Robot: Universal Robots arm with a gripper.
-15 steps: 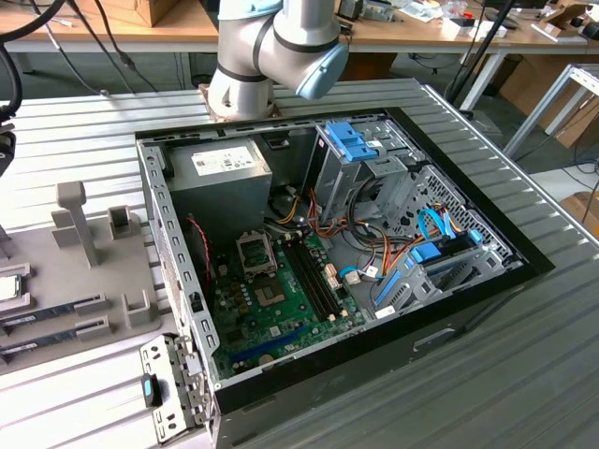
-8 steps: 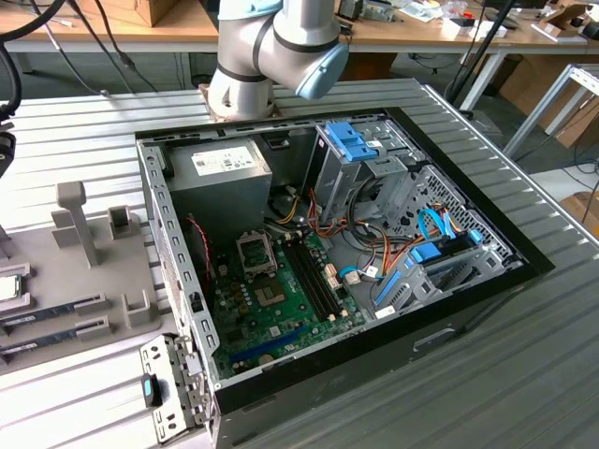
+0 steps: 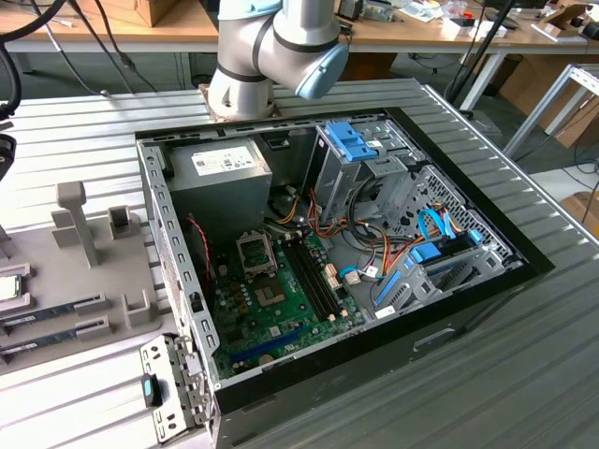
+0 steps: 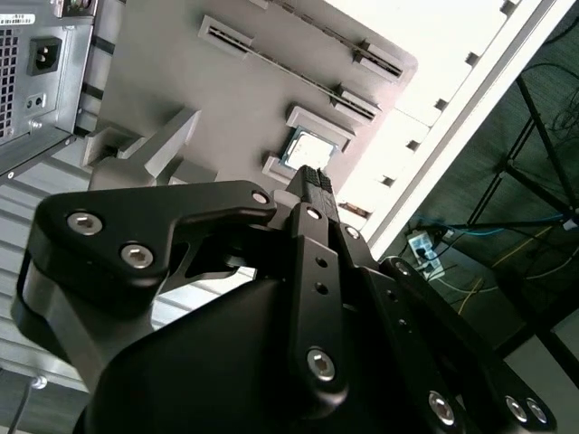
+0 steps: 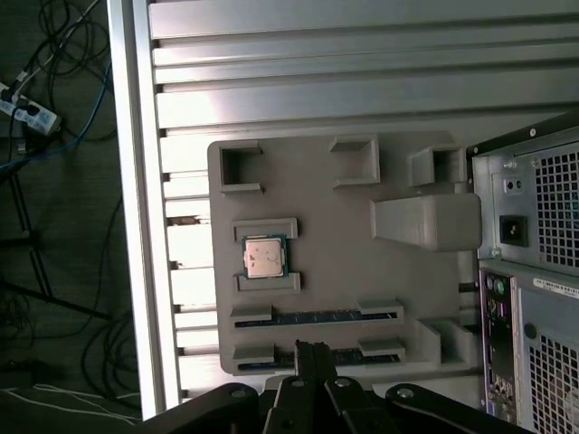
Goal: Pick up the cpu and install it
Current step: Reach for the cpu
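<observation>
- The cpu (image 5: pixel 264 257) is seen lying flat, pale metal top up, in its own pocket of the grey holder tray (image 5: pixel 344 298), framed by two raised brackets on opposite sides.
- The hand (image 5: pixel 314 345) is held clear above the tray, with its fingertips (image 5: pixel 306 348) over the slots that carry the long memory sticks (image 5: pixel 317 317). The cpu is near the tips but apart from them and is not touched.
- The two fingers are pressed together along a thin seam, clenched on nothing.
- In the second wrist view the hand (image 4: pixel 314 172) is seen edge-on, and the cpu (image 4: pixel 310 149) is partly covered by the dark fingertip while still seated in the tray (image 4: pixel 226 99).
- In the exterior view the cpu (image 3: pixel 7 287) is found at the far edge of the exterior view's left, on the tray (image 3: pixel 103 271), which rests on the ribbed metal counter (image 3: pixel 84 131).
- The open computer case (image 3: pixel 374 281) is placed just beside the tray, toward the exterior view's right, and its rear panel (image 5: pixel 534 271) is shown in the first wrist view.
- A square socket (image 3: pixel 255 251) is seen on the green board (image 3: pixel 281 309) inside the case, well apart from the cpu.
- The arm (image 3: pixel 271 47) is seen beyond the case.
</observation>
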